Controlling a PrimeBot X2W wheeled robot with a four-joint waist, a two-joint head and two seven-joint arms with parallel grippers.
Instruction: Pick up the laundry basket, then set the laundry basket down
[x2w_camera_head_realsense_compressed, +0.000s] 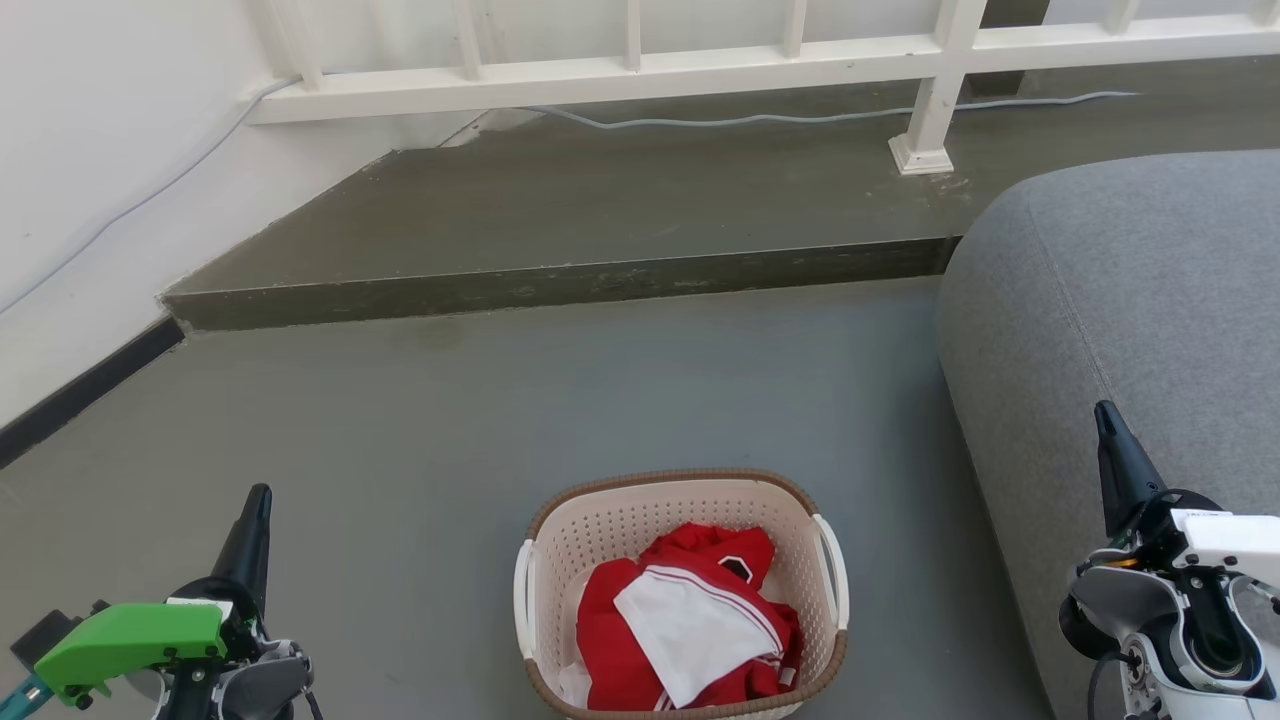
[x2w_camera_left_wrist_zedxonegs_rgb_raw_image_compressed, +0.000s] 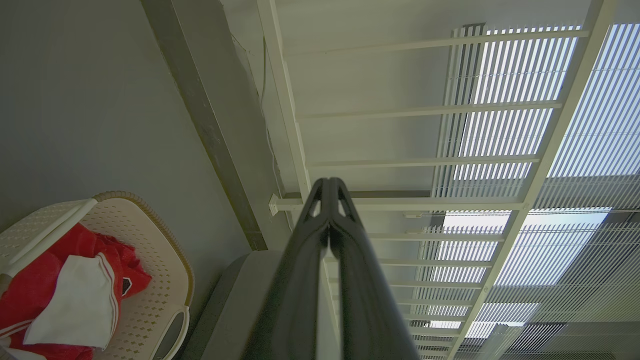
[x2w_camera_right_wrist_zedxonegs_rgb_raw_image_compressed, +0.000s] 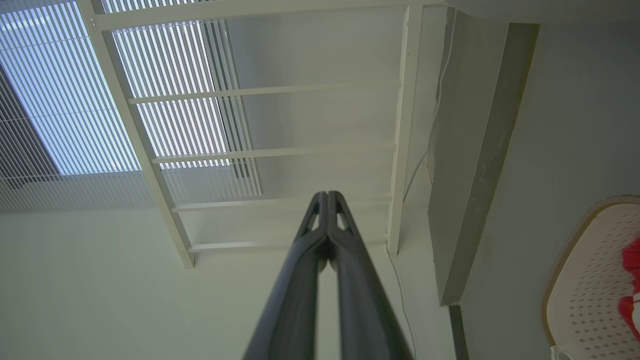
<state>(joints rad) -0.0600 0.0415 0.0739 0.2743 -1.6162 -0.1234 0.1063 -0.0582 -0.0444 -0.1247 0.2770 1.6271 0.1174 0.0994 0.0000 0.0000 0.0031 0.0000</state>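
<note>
The laundry basket (x2w_camera_head_realsense_compressed: 610, 525) stands on the grey floor at the bottom centre of the head view, cream with perforated walls, a brown rim and white side handles. Red and white clothes (x2w_camera_head_realsense_compressed: 690, 625) lie inside it. My left gripper (x2w_camera_head_realsense_compressed: 258, 497) is shut and empty, well to the basket's left. My right gripper (x2w_camera_head_realsense_compressed: 1103, 412) is shut and empty too, well to the basket's right, in front of the sofa. The left wrist view shows the basket (x2w_camera_left_wrist_zedxonegs_rgb_raw_image_compressed: 150, 260) at lower left beside the shut left gripper (x2w_camera_left_wrist_zedxonegs_rgb_raw_image_compressed: 329, 182). In the right wrist view the basket (x2w_camera_right_wrist_zedxonegs_rgb_raw_image_compressed: 582, 280) sits at the right edge, away from the right gripper (x2w_camera_right_wrist_zedxonegs_rgb_raw_image_compressed: 327, 195).
A grey sofa (x2w_camera_head_realsense_compressed: 1130, 300) fills the right side, close to the basket. A raised concrete step (x2w_camera_head_realsense_compressed: 560, 285) runs across the floor ahead, with a white railing (x2w_camera_head_realsense_compressed: 700, 65) and a cable behind it. A white wall (x2w_camera_head_realsense_compressed: 90, 180) stands at left.
</note>
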